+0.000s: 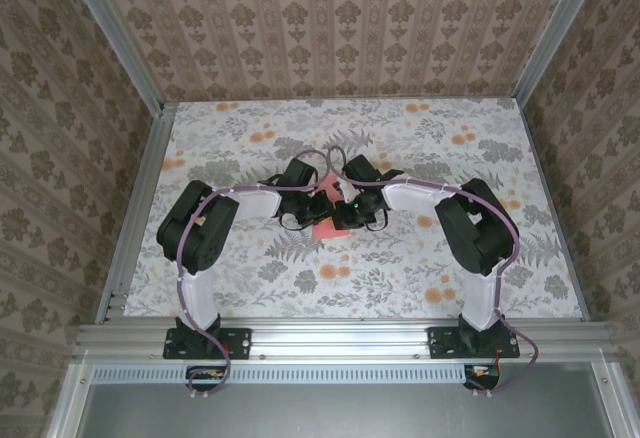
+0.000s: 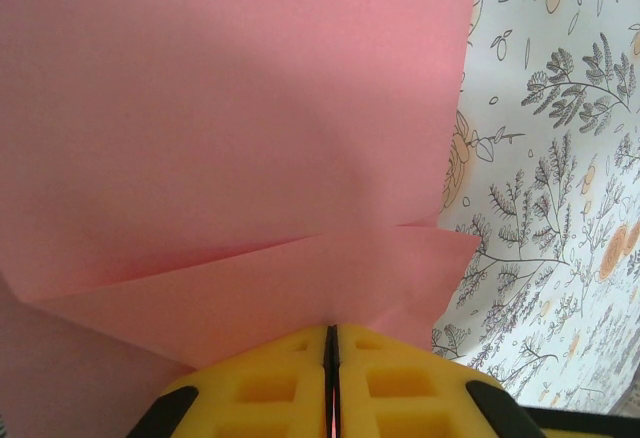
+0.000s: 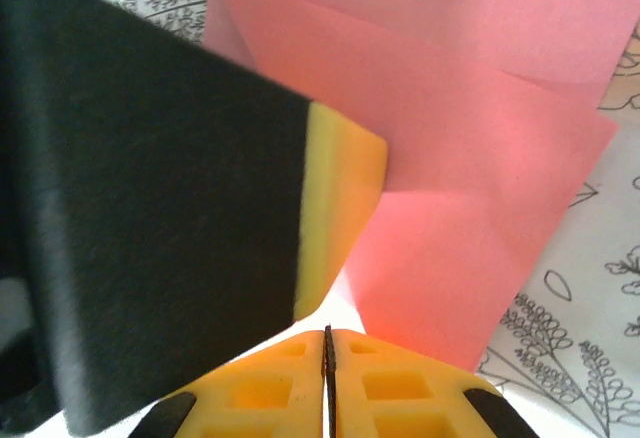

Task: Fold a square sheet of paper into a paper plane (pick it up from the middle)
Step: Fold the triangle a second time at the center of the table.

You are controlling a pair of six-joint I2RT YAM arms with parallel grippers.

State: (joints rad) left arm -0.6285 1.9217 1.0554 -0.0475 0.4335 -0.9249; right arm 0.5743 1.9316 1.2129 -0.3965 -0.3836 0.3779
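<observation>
The square sheet of paper (image 1: 325, 230) is salmon-pink and lies partly folded at the middle of the floral table, where both grippers meet over it. In the left wrist view the paper (image 2: 230, 138) shows a creased flap folded across it, and my left gripper (image 2: 331, 330) is shut with the flap's edge running into its yellow tips. In the right wrist view the paper (image 3: 480, 158) shows layered folds. My right gripper (image 3: 327, 330) is shut, and the paper lies just beyond its tips to the right with none seen between them. The left gripper's black and yellow finger (image 3: 340, 208) presses on the paper's left side.
The floral tablecloth (image 1: 400, 278) has orange flower prints. Metal frame rails (image 1: 340, 333) run along the near edge and both sides, with patterned walls behind. Both arms (image 1: 200, 228) bend inward from their bases toward the centre.
</observation>
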